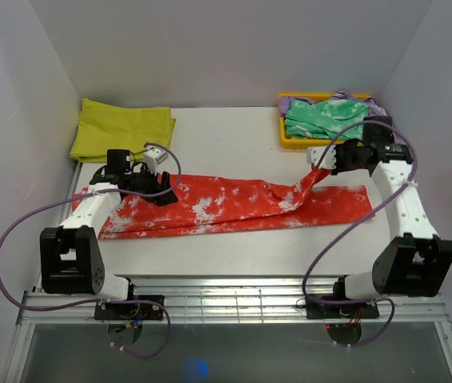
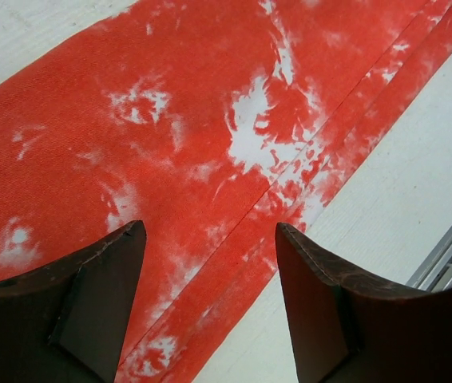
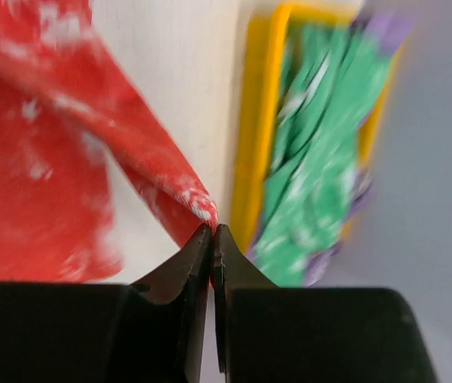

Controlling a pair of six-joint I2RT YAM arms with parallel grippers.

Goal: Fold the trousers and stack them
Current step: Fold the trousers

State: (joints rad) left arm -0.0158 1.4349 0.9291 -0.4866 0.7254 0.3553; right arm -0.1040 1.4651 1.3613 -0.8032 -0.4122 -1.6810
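The trousers (image 1: pixel 234 203) are red-orange with white blotches and lie stretched flat across the table from left to right. My right gripper (image 1: pixel 315 163) is shut on an upper edge of the trousers near their right end and holds that fold raised off the table. In the right wrist view the fabric (image 3: pixel 150 155) runs up into the shut tips of the right gripper (image 3: pixel 212 231). My left gripper (image 1: pixel 164 194) hovers over the left part of the trousers. It stands open (image 2: pixel 210 231) above the cloth's near hem (image 2: pixel 234 263), with nothing between its fingers.
A yellow tray (image 1: pixel 283 137) at the back right holds a green white-mottled garment (image 1: pixel 326 118), close behind the right gripper. A folded yellow cloth (image 1: pixel 122 128) lies at the back left. White walls close in three sides. A metal rail (image 1: pixel 234 299) runs along the table's near edge.
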